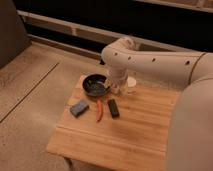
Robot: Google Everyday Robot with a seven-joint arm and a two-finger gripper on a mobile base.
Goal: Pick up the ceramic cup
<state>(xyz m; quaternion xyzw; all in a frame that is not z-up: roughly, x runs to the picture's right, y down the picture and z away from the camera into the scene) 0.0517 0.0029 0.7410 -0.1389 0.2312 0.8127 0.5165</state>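
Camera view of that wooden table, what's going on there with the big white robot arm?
The robot's arm reaches over the far side of the wooden table. Its gripper hangs well above the table between the black bowl and the ceramic cup, open and holding nothing. The cup stands on the table beside the gripper, not yet picked up. A grey block, a thin red item and a black bar lie nearer the middle.

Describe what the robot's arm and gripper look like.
The arm is cream-white: thick, rounded tubular segments, a bulbous joint, a row of small dark dots along one side. No cables show. The gripper, well above the table between the black bowl and the ceramic cup, looks pale too.
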